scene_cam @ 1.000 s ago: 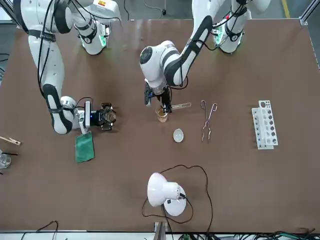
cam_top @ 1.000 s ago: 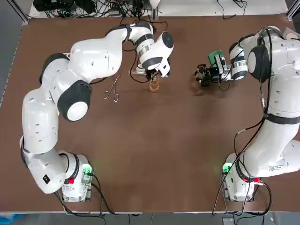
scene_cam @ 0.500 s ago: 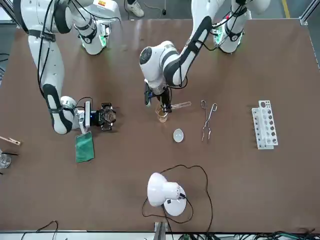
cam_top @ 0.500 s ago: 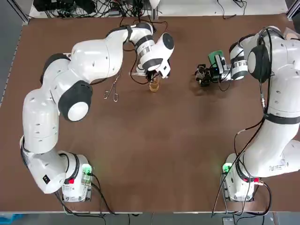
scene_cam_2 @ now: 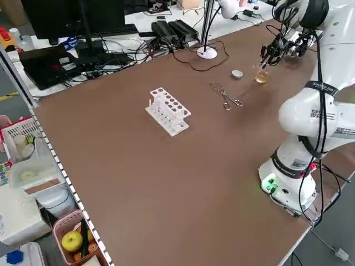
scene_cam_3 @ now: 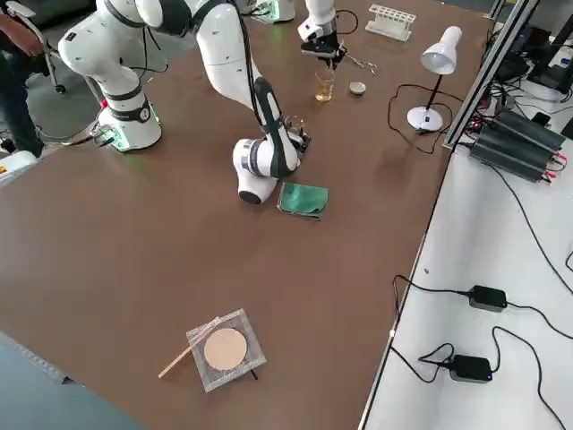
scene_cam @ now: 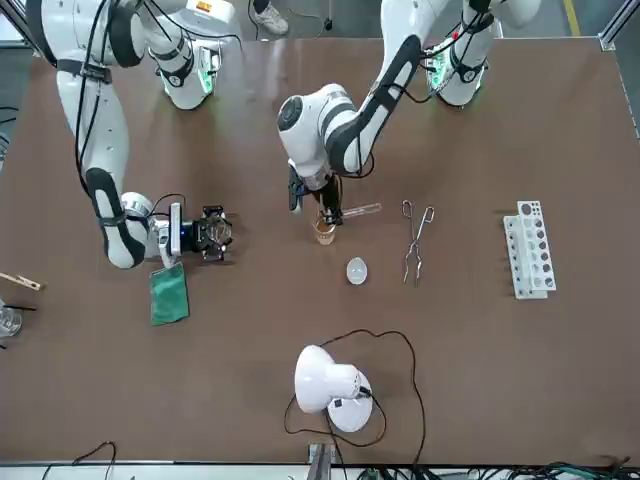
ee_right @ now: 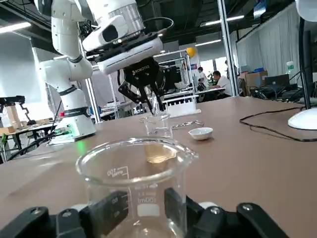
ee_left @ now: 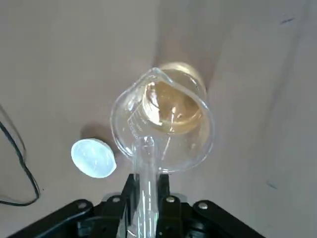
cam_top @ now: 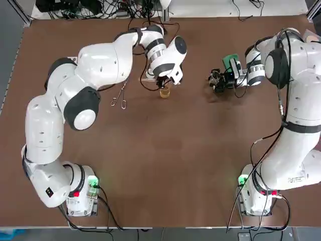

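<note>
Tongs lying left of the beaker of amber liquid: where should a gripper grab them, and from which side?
Pinch the tongs where the two arms cross, coming straight down from above. They lie flat on the table, so a sideways approach would likely find nothing to close on.

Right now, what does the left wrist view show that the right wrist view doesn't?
Only the left wrist view looks down into the beaker of amber liquid, where the test tube clamped in the left hand meets its rim. Only the right wrist view shows the empty beaker gripped by the right hand, plus the lamp base and test tube rack. Both show the amber beaker, the tube and the small white dish.
</note>
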`<act>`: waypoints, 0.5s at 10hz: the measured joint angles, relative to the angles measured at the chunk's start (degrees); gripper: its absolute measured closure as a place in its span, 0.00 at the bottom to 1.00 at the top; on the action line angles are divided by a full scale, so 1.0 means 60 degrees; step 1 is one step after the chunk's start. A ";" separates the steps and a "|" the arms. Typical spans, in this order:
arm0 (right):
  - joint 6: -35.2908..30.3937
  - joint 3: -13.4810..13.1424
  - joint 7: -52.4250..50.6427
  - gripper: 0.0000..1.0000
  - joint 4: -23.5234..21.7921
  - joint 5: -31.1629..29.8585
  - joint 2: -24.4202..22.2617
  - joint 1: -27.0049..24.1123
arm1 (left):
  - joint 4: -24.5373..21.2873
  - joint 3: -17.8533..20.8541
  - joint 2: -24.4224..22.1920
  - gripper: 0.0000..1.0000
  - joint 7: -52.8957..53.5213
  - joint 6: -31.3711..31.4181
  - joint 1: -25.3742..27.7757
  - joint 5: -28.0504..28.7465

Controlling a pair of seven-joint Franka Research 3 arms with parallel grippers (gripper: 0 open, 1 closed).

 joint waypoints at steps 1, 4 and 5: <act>0.0000 0.0002 0.0060 0.57 -0.0005 0.0057 0.0000 0.0037 | 0.0035 0.0000 0.0001 0.79 0.0000 -0.0096 -0.0001 0.0004; 0.0000 0.0005 0.0180 0.57 -0.0073 0.0429 0.0000 0.0376 | 0.0244 0.0002 0.0005 0.79 0.0000 -0.0422 -0.0010 0.0589; 0.0000 0.0006 0.0235 0.57 -0.0090 0.0588 0.0000 0.0513 | 0.0360 0.0002 0.0005 0.79 0.0001 -0.0544 -0.0028 0.0720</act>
